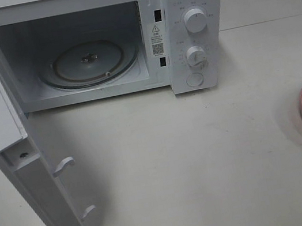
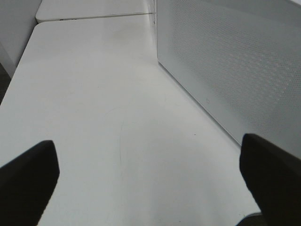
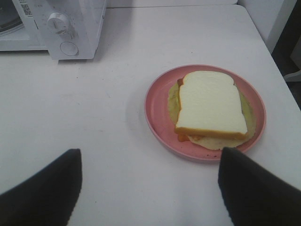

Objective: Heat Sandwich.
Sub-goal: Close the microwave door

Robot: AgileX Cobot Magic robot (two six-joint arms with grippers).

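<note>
My right jaws (image 3: 149, 188) stand wide and hold nothing, and just ahead of them the sandwich (image 3: 210, 104) lies flat on the plate (image 3: 157, 115), with a pale leafy layer spilling past the bread. The step in hand, as I judge it, is taking up plate and sandwich together, so I would come in low at the near rim and pinch the rim rather than the soft bread, keeping the plate level so nothing slides. My left jaws (image 2: 150, 181) are wide too and empty, over bare worktop (image 2: 94, 94) with the door (image 2: 230, 66) just beyond them to one side. Further ahead of my right jaws stands the microwave (image 1: 190, 1), its turntable (image 1: 89, 62) bare; the door swings out on its far side from me, so I judge my path into the cavity clear, and only the knobs (image 1: 196, 21) need a wide berth
</note>
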